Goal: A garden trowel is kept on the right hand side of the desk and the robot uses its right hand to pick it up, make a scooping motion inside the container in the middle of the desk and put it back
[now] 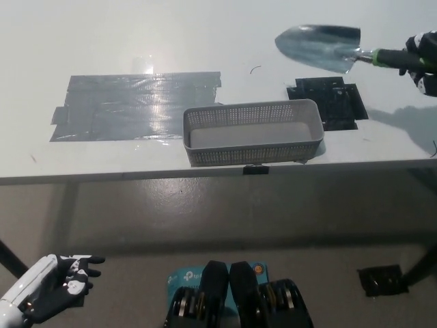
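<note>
Desk (205,41): white; container (252,132) at front edge.
Trowel (321,48): aloft, right-behind container; looks rigid, light.
Right hand (423,58): wrapped round handle (390,58), the proper hold.
Left hand (48,297): idle, fingers apart, low-left of container.
</note>
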Motion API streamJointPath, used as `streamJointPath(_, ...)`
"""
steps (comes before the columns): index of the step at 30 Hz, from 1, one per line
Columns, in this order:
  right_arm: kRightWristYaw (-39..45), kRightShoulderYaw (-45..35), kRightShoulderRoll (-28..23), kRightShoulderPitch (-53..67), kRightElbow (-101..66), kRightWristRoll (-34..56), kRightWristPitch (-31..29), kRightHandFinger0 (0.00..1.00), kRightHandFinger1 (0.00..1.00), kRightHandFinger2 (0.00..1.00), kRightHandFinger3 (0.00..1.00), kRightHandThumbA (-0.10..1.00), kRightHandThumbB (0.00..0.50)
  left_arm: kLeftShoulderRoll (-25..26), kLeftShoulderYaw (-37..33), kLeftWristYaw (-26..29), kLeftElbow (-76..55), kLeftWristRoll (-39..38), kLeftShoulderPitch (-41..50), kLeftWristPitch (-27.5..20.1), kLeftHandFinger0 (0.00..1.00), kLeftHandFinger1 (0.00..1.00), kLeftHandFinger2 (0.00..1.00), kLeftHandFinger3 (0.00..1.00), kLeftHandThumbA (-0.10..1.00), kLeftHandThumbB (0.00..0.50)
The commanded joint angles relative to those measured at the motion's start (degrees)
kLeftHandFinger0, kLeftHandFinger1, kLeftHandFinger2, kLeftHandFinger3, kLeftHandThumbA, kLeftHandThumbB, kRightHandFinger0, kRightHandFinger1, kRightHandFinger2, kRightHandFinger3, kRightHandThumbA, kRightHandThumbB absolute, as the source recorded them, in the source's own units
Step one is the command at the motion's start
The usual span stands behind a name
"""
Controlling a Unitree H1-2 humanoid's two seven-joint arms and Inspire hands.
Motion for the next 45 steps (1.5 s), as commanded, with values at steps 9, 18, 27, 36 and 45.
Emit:
streamJointPath(9, 2.2, 0.87, -5.49, -2.08, 1.82, -2.06, -9.3, 0.0, 0.24, 0.51, 0.3, -0.1, 0.167, 2.23, 1.31, -0.91, -1.16, 0.26, -0.33, 0.74, 0.74, 0.75, 0.81, 1.0, 0.55, 0.0)
streamJointPath(18, 4.18, 2.62, -7.4, -4.23, 3.74, -6.25, -10.8, 0.0, 0.2, 0.49, 0.33, -0.1, 0.14, 2.89, 0.79, -0.64, -1.04, -0.12, -1.35, 0.74, 0.73, 0.75, 0.81, 1.0, 0.57, 0.0)
streamJointPath(27, 3.09, 3.58, -6.85, -4.92, 3.06, -9.57, -14.05, 0.0, 0.22, 0.53, 0.34, -0.1, 0.148, 3.25, 0.23, -0.8, -1.06, 0.29, -2.13, 0.74, 0.74, 0.76, 0.81, 1.0, 0.6, 0.0)
streamJointPath(36, 4.51, 4.69, -5.03, -5.93, -1.69, -10.64, -18.59, 0.0, 0.14, 0.43, 0.26, -0.1, 0.207, 3.17, -0.28, -1.32, -0.81, 0.58, -3.48, 0.74, 0.73, 0.74, 0.79, 1.0, 0.63, 0.0)
streamJointPath(45, 7.96, 6.37, -4.26, -12.45, -5.43, -13.36, -22.28, 0.0, 0.05, 0.36, 0.16, -0.1, 0.136, 2.77, -1.95, -1.39, 0.23, 0.07, -5.58, 0.74, 0.74, 0.75, 0.79, 1.0, 0.62, 0.0)
